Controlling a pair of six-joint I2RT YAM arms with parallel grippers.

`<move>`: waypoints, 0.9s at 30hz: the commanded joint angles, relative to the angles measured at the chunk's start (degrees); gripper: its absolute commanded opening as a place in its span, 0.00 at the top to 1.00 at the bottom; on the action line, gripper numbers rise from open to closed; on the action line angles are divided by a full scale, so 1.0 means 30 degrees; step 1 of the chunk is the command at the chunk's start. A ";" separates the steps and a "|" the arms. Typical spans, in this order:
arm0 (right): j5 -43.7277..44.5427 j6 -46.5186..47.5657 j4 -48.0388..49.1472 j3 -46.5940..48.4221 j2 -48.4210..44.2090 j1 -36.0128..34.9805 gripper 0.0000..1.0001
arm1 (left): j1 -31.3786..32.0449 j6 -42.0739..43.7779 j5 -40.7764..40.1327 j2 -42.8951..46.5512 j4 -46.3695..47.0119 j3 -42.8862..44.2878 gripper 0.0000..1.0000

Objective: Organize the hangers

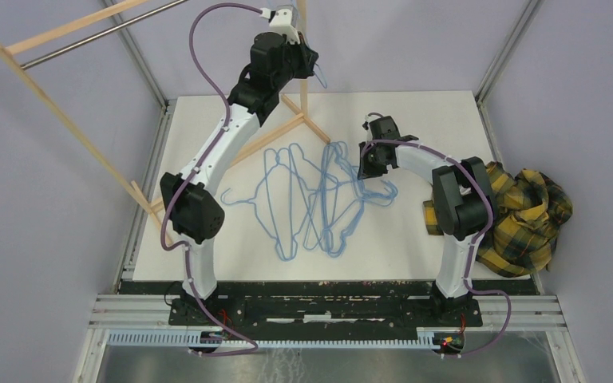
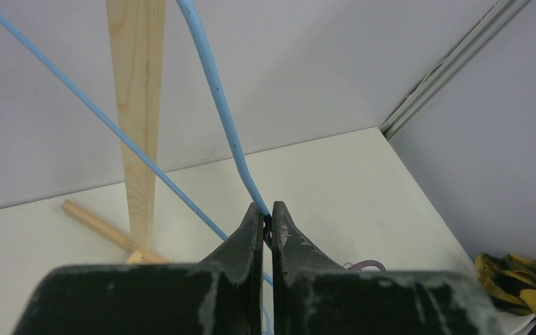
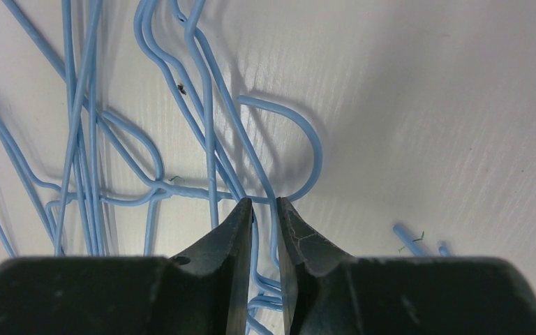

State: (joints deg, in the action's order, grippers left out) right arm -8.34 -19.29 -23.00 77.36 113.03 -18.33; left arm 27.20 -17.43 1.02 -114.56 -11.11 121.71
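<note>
Several light-blue wire hangers (image 1: 319, 199) lie tangled in a pile on the middle of the white table (image 1: 415, 120). My left gripper (image 1: 311, 68) is raised high at the back, beside the upright post of the wooden rack (image 1: 302, 48). In the left wrist view it (image 2: 267, 206) is shut on the wire of one hanger (image 2: 220, 98), which runs up and out of the top of the frame. My right gripper (image 1: 367, 170) hovers low over the pile's right side. Its jaws (image 3: 264, 202) stand a narrow gap apart, over hanger wires (image 3: 209, 139) that lie on the table beneath them.
The rack's metal rod (image 1: 88, 40) crosses the top left, and its slanted wooden legs (image 1: 72, 128) reach down to the table's left edge. A yellow plaid cloth (image 1: 527, 215) is bunched off the table's right edge. Walls with metal framing close in the back and sides.
</note>
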 commanded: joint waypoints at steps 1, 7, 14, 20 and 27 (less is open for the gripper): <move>-0.0033 -0.0046 0.0344 0.0417 0.0115 0.0145 0.73 | 0.0194 0.1254 0.0788 -0.0720 -0.1808 0.1546 0.97; -0.0105 -0.0129 0.0451 0.0162 0.0050 0.0193 0.73 | 0.0215 0.1388 -0.0009 -0.0148 -0.2066 0.0233 0.97; -0.0149 -0.0300 0.0656 -0.0464 -0.0412 0.0193 0.66 | 0.0204 0.1357 -0.0434 0.1241 -0.1414 -0.1903 0.78; -0.0071 -0.0527 0.1263 -0.1282 -0.1418 0.0191 0.51 | 0.0213 0.1587 0.0085 0.2611 -0.0587 -0.2795 0.58; -0.0385 -0.0648 0.1129 -0.1413 -0.1916 0.0179 0.48 | 0.0184 0.1880 0.0717 0.3945 -0.0441 -0.3438 0.09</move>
State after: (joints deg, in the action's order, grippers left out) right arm -8.93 -20.62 -20.56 73.56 110.32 -17.72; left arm 27.35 -14.61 0.16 -107.24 -11.70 113.03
